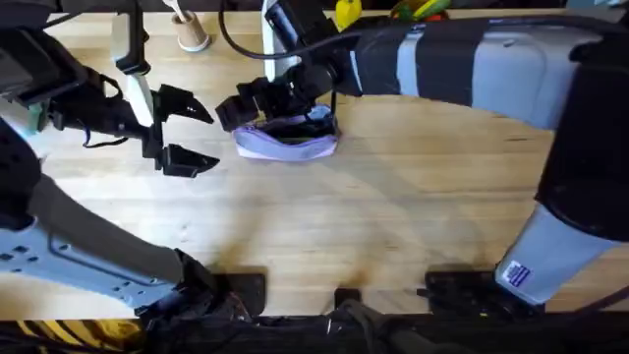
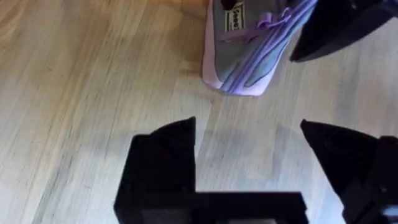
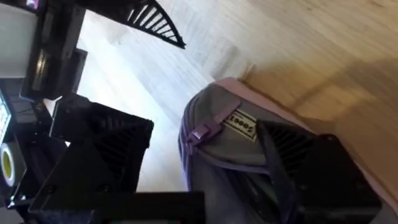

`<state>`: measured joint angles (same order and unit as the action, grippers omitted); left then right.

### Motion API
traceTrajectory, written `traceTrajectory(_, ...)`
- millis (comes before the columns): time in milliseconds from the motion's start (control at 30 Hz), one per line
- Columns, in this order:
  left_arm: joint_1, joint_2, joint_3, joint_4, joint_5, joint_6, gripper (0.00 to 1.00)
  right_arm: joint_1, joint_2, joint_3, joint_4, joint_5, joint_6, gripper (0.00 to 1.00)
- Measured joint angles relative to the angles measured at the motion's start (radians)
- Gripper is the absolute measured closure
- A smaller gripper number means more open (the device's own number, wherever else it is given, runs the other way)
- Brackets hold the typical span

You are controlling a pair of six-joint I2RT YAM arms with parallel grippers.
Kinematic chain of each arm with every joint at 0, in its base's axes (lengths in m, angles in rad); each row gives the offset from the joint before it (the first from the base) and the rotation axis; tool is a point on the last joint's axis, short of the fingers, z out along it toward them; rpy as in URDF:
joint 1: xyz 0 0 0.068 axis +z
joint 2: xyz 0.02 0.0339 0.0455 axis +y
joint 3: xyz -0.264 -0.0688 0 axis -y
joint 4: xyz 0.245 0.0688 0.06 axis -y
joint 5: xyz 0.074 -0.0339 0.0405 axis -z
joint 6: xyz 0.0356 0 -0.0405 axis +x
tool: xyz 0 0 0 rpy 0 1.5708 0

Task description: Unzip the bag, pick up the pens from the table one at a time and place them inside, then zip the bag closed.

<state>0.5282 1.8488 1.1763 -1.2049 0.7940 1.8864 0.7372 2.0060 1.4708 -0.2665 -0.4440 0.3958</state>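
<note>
The lavender bag (image 1: 287,146) lies on the table (image 1: 344,226) at the back centre, with a dark strip showing along its top. My right gripper (image 1: 280,116) reaches across from the right and hovers over it, open. In the right wrist view one finger (image 3: 298,155) rests on the bag (image 3: 224,118) beside the zipper pull (image 3: 202,132), and the other stands off its end. My left gripper (image 1: 201,133) is open just left of the bag, nothing between its fingers (image 2: 161,155); the bag's end (image 2: 249,56) lies ahead of it. The pens are out of view.
Along the table's back edge stand a small pale object (image 1: 192,34), a white post (image 1: 128,44) and a yellow item (image 1: 346,12). Bare wood stretches from the bag to the front edge, where the arm bases (image 1: 236,290) sit.
</note>
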Motion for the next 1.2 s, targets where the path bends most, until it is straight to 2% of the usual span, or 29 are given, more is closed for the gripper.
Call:
traceTrajectory(400, 0.0, 0.0, 0.0, 0.0, 0.002, 0.0, 0.007, 0.007, 0.001, 0.0, 0.002, -0.152, -0.004, 0.006)
traceTrajectory(533, 0.0, 0.0, 0.0, 0.0, 0.003, 0.0, 0.007, 0.009, 0.001, 0.0, 0.002, -0.169, -0.003, 0.044)
traceTrajectory(1200, 0.0, 0.0, 0.0, 0.0, 0.003, 0.0, 0.007, 0.009, 0.002, 0.0, 0.0, -0.155, -0.003, 0.487)
